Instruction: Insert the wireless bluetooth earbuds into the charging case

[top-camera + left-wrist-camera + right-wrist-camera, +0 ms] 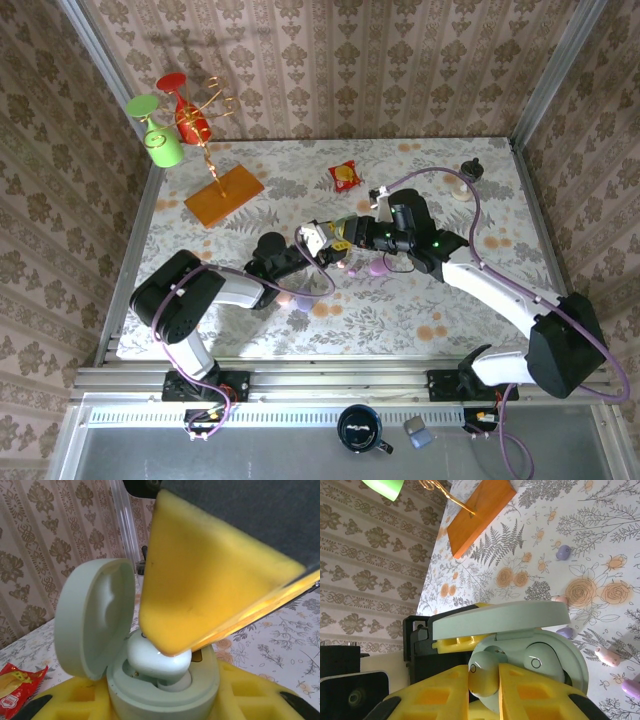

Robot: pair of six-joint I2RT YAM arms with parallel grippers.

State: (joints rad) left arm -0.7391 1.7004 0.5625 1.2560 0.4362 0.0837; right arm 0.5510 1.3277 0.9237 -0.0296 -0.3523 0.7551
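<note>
Mint charging case (165,697), lid up, clamped in left fingers (240,686) | right fingers (530,696) pinching earbud (484,672) at socket, not yet seated | loose earbuds (563,552) lie on bench (600,510)

earbud (156,663) half hidden behind yellow pad (200,580), snack pkt (17,690) cut by left edge, case (165,702) btm cropped

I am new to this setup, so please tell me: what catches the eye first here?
At the table centre the left gripper holds an open pale green charging case, while the right gripper holds a matching earbud at its opening. Loose pastel earbuds lie on the flowered table nearby.
</note>
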